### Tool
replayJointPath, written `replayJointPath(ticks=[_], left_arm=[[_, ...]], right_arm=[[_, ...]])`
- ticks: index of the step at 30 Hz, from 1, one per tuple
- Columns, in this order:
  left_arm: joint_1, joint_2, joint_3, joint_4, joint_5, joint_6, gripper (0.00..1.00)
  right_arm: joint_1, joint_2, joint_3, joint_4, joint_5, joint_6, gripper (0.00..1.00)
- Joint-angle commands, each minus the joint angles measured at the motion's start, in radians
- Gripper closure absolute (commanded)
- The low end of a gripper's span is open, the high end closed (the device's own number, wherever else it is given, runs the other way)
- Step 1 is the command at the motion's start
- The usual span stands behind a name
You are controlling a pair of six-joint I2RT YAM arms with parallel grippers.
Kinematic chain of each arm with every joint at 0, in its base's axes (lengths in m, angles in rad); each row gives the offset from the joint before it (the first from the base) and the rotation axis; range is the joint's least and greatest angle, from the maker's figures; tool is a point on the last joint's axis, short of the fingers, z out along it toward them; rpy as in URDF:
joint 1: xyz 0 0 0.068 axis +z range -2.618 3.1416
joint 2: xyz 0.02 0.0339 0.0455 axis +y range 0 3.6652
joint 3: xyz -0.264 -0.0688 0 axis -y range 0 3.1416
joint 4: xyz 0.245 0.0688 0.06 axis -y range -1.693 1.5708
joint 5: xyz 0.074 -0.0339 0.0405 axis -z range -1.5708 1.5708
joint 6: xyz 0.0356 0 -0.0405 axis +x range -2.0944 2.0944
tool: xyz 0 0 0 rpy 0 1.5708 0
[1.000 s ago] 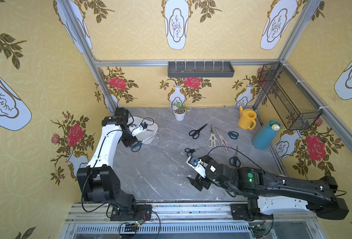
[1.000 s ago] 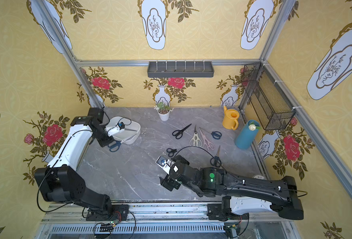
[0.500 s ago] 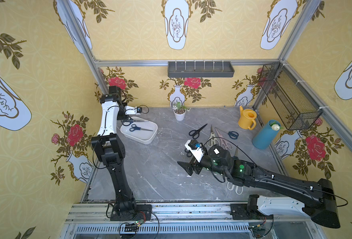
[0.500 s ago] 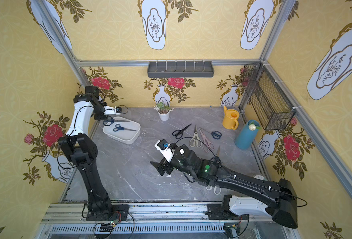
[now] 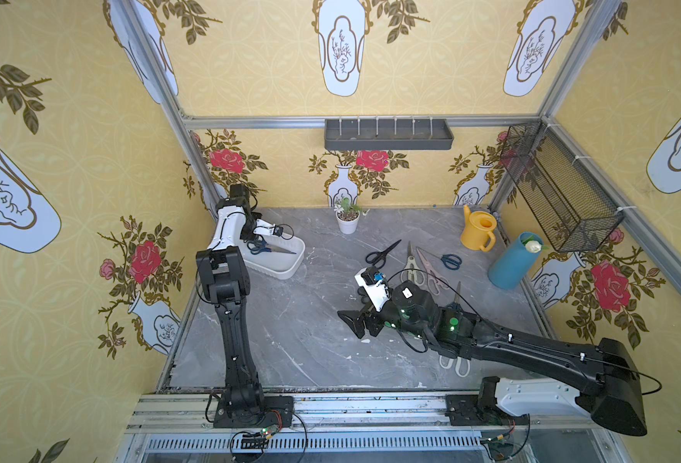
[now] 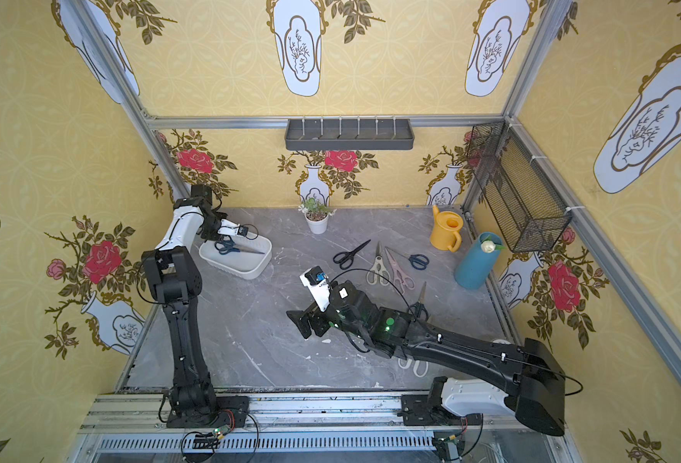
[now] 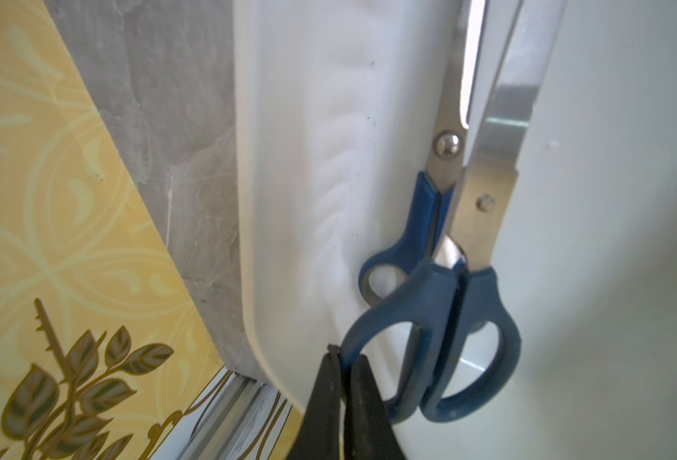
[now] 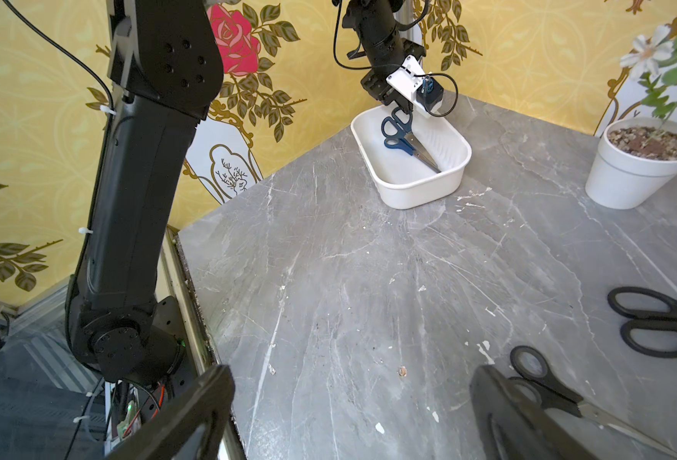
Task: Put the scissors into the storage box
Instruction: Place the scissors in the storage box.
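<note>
**Storage box** (image 8: pixel 420 195): smooth white plastic tub with rounded corners, low walls and a faint ribbed pattern moulded inside. It stands at the back left of the table (image 8: pixel 368 298). A narrow strip of grey veined marble separates its rim from the wall.

**Contents:**
- Navy pair (image 7: pixel 436 286): steel blades, tilted, with handles raised and tips down on the box floor.
- Small blue pair (image 7: pixel 416 223): lying beneath the navy pair.

**Left gripper** (image 7: pixel 343 368): black tapered fingers pinched together on the navy pair's handle loop, over the wall-side end of the box.

**Right gripper** (image 5: pixel 361 322): jaws spread wide and holding nothing, high over mid-table. A small black pair (image 8: pixel 544 386) lies on the marble below.

**Loose on the marble, right half:**
- Clustered together: black pair (image 5: pixel 383 252), cream shears (image 5: pixel 411 262), pink pair (image 5: pixel 429 266), dark-blue pair (image 5: pixel 451 260).
- Second cream pair (image 5: pixel 454 360): partly under the right arm.

**Clearance:** broad, bare, scratched marble between the box and the right gripper.

**Markings:** white sticker (image 5: pixel 407 293) on the right wrist, print too small to read.
</note>
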Motion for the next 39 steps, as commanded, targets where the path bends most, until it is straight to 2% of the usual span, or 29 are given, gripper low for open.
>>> replayJointPath(ticks=[1,2,4,7,8,9,10,12,13,16,18,23,25,29,33,39], left_arm=[[-0.001,0.039,0.008,0.057,0.017,-0.029,0.95],[-0.002,0.043,0.005,0.063,0.022,-0.037,0.93],[-0.005,0.04,-0.008,0.078,0.038,-0.063,0.8],[-0.013,-0.001,-0.032,0.1,0.07,-0.109,0.52],[-0.018,-0.032,-0.044,0.109,0.093,-0.139,0.27],[-0.023,-0.071,-0.057,0.121,0.117,-0.176,0.2],[-0.028,-0.112,-0.067,0.122,0.131,-0.208,0.18],[-0.035,-0.193,-0.096,0.139,0.148,-0.289,0.18],[-0.036,-0.235,-0.109,0.154,0.153,-0.354,0.15],[-0.013,-0.301,-0.107,0.122,0.156,-0.484,0.12],[0.02,-0.279,-0.044,0.081,0.119,-0.596,0.14],[0.082,-0.06,0.306,-0.149,0.062,-0.83,0.19],[0.089,-0.025,0.309,-0.121,0.071,-0.922,0.21],[0.088,-0.034,0.174,0.027,0.108,-1.08,0.23],[0.088,0.035,0.19,0.053,0.098,-1.151,0.27],[0.088,0.086,0.17,0.079,0.065,-1.14,0.34]], right_arm=[[-0.002,0.031,0.026,0.022,-0.008,0.064,0.02],[-0.002,0.042,0.034,0.01,-0.011,0.074,0.03],[-0.005,0.066,0.043,0.005,0.003,0.104,0.03],[-0.018,0.095,0.037,0.062,0.096,0.184,0.03],[-0.024,0.111,0.035,0.093,0.131,0.227,0.02],[-0.038,0.132,0.037,0.124,0.152,0.272,0.03],[-0.051,0.157,0.045,0.138,0.17,0.317,0.03],[-0.096,0.229,0.102,0.117,0.18,0.455,0.02],[-0.134,0.276,0.142,0.086,0.141,0.542,0.03],[-0.217,0.397,0.262,-0.008,0.03,0.668,0.03],[-0.232,0.445,0.295,0.014,-0.015,0.643,0.03],[-0.292,0.503,0.308,0.056,-0.135,0.691,0.03],[-0.301,0.521,0.306,0.095,-0.192,0.693,0.03],[-0.301,0.552,0.332,0.078,-0.234,0.692,0.03],[-0.288,0.533,0.314,0.047,-0.195,0.696,0.03],[-0.28,0.487,0.271,0.008,-0.161,0.703,0.03]])
